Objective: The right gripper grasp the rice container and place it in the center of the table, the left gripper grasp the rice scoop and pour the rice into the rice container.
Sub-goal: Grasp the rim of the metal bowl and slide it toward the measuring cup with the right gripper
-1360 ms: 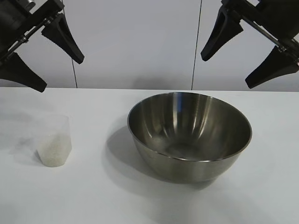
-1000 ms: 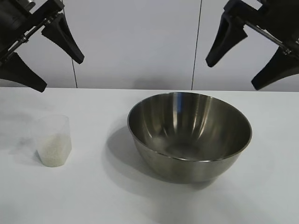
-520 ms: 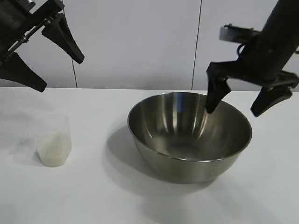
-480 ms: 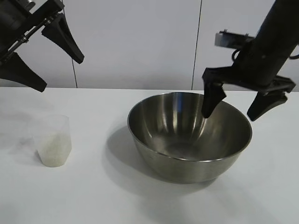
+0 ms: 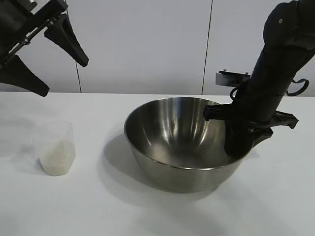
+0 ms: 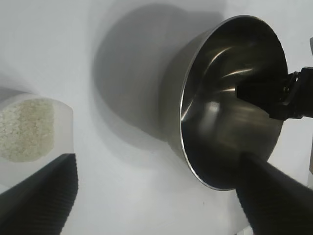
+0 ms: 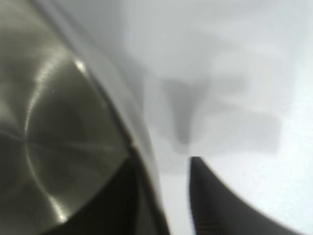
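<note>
The rice container point(image 5: 182, 142), a large steel bowl, stands mid-table. It also shows in the left wrist view point(image 6: 230, 122) and the right wrist view point(image 7: 63, 147). My right gripper point(image 5: 243, 147) is down at its right rim, one finger inside and one outside. In the right wrist view, the gripper point(image 7: 162, 161) is still closing, with a strip of table between the outer finger and the wall. The rice scoop point(image 5: 55, 147), a clear cup part full of rice point(image 5: 56, 158), stands at the left. My left gripper point(image 5: 64, 77) hangs open and empty high above the scoop point(image 6: 29, 132).
The white table point(image 5: 98, 206) runs bare in front of the bowl and between the bowl and the cup. A white panelled wall stands behind. The right gripper also shows over the bowl in the left wrist view point(image 6: 274, 95).
My right gripper came down from high at the right onto the bowl's right rim and narrowed. The bowl has shifted a little to the left. The left arm and the cup have not moved.
</note>
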